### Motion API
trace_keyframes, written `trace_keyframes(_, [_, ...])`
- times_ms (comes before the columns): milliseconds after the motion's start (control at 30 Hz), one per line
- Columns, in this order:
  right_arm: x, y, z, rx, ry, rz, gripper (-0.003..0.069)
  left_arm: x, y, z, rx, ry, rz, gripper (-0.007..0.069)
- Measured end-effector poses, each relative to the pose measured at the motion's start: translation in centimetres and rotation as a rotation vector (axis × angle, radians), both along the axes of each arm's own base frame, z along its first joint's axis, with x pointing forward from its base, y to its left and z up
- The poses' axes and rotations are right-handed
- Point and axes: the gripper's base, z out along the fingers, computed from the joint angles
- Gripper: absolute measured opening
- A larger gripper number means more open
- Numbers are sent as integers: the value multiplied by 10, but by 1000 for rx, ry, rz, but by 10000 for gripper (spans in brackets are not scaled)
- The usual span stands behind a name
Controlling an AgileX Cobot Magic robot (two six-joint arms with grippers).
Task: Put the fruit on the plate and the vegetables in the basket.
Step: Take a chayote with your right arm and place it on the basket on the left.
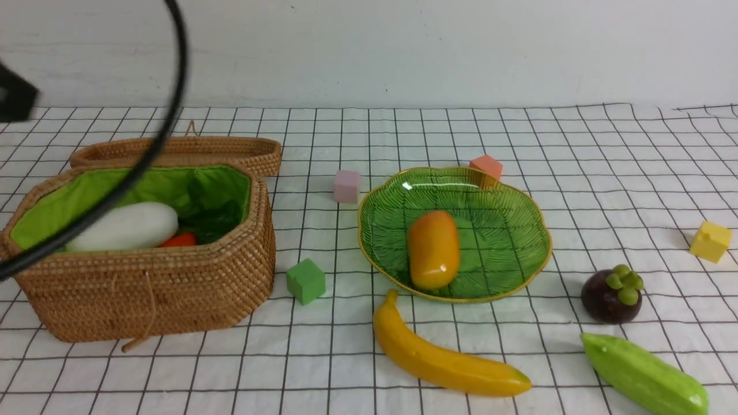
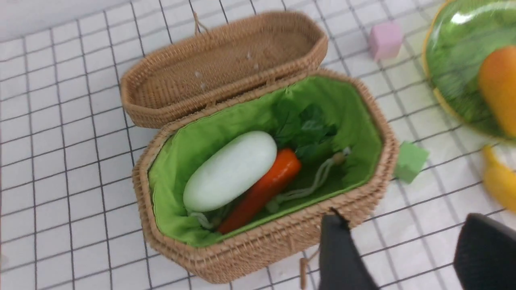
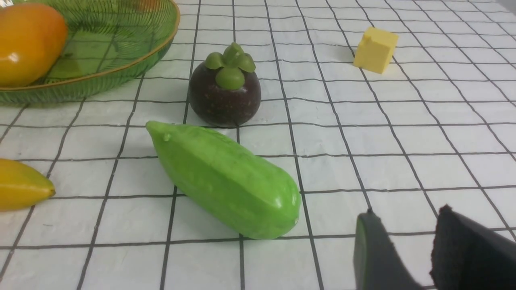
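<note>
Nearest, and right of the plate [image 1: 507, 230], the pale green gourd [image 1: 643, 374] lies on the checked cloth [image 1: 576, 150], its pointed end turned toward the plate. The right gripper [image 3: 407, 217] hangs low near the gourd's blunt end without touching it. Its jaws stand a little apart and have hold of nothing.

The banana [image 1: 444, 360] lies just in front of the plate, with its stem end almost at the plate's gold rim. The mangosteen [image 1: 611, 297] stands upright just off the plate's right edge, between the plate and the gourd. A green cube [image 1: 305, 280] sits to the plate's left, between it and the basket [image 1: 155, 288].

The mango [image 1: 433, 249] rests on the plate, left of its middle.

The basket stands left of the plate, open. The white radish [image 1: 127, 226] and the red-orange piece [image 1: 180, 240] lie side by side in its green lining. The left gripper [image 2: 403, 221] is high above the cloth. Its jaws are parted wide, with nothing between them. A black cable [image 1: 144, 161] loops across the basket.

A yellow cube [image 1: 710, 241] sits well to the plate's right. A pink cube [image 1: 346, 186] stands behind the plate's left edge, and an orange cube [image 1: 486, 167] at its far rim. The woven lid [image 1: 184, 151] lies behind the basket.
</note>
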Motion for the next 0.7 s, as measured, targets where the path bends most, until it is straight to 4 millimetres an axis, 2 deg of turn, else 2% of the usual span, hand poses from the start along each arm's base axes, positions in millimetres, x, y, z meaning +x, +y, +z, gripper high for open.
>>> trace_keyframes(33, [0, 0, 0, 0, 0, 0, 243, -24, 2, 5, -34, -44, 16, 246])
trace_keyframes(67, [0, 0, 0, 0, 0, 0, 243, -37, 2, 4, -64, -60, 30, 214])
trace_keyframes(133, [0, 0, 0, 1, 0, 0, 243, -88, 6, -4, -144, -165, 59, 90])
trace_keyframes(200, [0, 0, 0, 1, 0, 0, 243, -113, 8, -23, -203, -234, 79, 9])
trace_keyframes(267, [0, 0, 0, 1, 0, 0, 243, -131, 10, -50, -265, -292, 86, -13])
trace_keyframes(367, [0, 0, 0, 1, 0, 0, 243, -146, 11, -99, -341, -305, 92, -13])
trace_keyframes(500, [0, 0, 0, 1, 0, 0, 243, -153, 12, -146, -421, -303, 123, -13])
trace_keyframes(567, [0, 0, 0, 1, 0, 0, 243, -149, 12, -161, -453, -324, 133, -13])
trace_keyframes(700, [0, 0, 0, 0, 0, 0, 243, -140, 12, -174, -471, -335, 142, -13])
